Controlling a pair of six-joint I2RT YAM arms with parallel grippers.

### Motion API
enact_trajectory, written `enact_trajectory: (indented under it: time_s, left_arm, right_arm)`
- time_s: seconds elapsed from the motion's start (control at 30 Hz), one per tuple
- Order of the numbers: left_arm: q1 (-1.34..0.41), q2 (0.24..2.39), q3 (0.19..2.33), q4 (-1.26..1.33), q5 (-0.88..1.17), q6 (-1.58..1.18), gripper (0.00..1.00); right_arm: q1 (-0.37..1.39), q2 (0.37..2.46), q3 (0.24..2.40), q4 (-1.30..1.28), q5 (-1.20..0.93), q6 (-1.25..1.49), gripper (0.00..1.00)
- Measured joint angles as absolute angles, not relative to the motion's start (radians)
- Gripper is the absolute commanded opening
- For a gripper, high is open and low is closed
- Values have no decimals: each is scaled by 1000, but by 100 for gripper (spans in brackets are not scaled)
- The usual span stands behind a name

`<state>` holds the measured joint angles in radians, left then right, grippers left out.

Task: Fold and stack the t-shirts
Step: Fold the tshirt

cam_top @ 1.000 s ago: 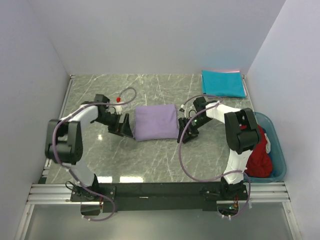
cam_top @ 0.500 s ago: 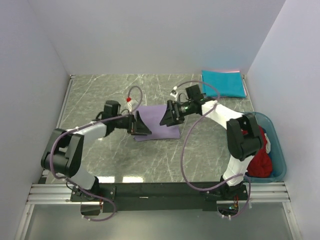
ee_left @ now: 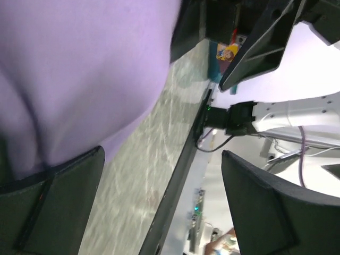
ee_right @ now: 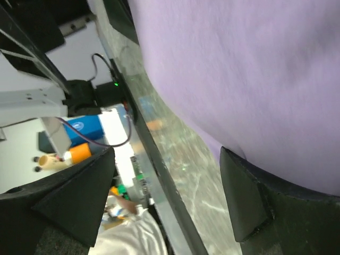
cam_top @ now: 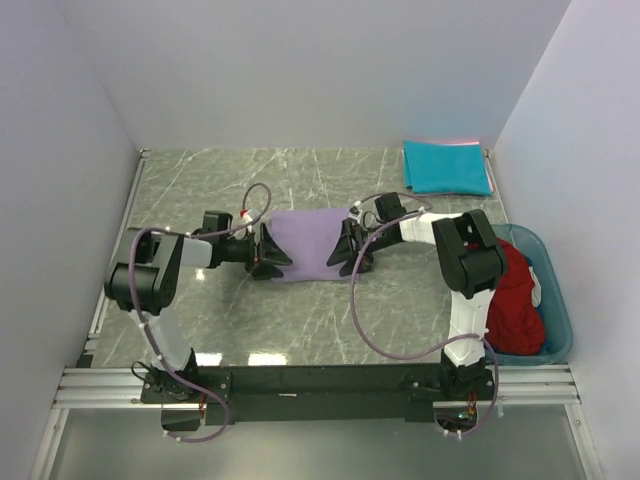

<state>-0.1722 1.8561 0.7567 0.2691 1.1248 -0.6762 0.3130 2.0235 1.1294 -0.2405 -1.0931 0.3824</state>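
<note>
Left gripper (cam_top: 268, 250) and right gripper (cam_top: 345, 248) gape open, flanking the folded lavender t-shirt (cam_top: 305, 243); next, likely lifting it onto the far-right teal t-shirt (cam_top: 446, 167).

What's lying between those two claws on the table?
The folded lavender t-shirt, flanked by the left gripper and right gripper; the top view shows it.

We see a lavender soft-fabric t-shirt (cam_top: 305, 245) folded into a flat rectangle, lying in the middle of the grey marbled table (cam_top: 200, 180). A teal fabric t-shirt (cam_top: 447, 167), also folded flat, lies in the far right corner, well apart from it. A dark red fabric t-shirt (cam_top: 515, 310) sits crumpled and unfolded in the translucent teal plastic bin (cam_top: 556, 300) at the right edge.
</note>
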Motion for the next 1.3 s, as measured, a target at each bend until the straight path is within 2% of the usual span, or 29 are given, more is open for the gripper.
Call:
enact_trajectory:
  time_s: [0.17,0.3,0.5,0.67,1.03,1.17,1.3]
  left_arm:
    - [-150,1694,758,107,1101,-536,100]
    - [-183,1623,816,170,1093,-570,99]
    - [-267,1795,864,419,1044,-733,100]
    - [-219,1969,865,465,1042,-813,99]
    - [-124,1800,890,191,1023,-618,99]
    - [-160,1825,1033,237,1013,-657,99]
    - [-192,1951,1154,395,995,-766,100]
  right_arm:
    - [309,1904,1114,-309,-1037,321,89]
    - [318,1831,1149,-226,-1031,389,90]
    - [356,1974,1240,-35,-1014,507,90]
    - [344,2118,1244,18,-1045,556,90]
    - [287,2037,1282,-181,-1016,389,90]
    - [287,2077,1424,-89,-1026,487,86]
    - [287,2190,1520,70,-1034,598,80]
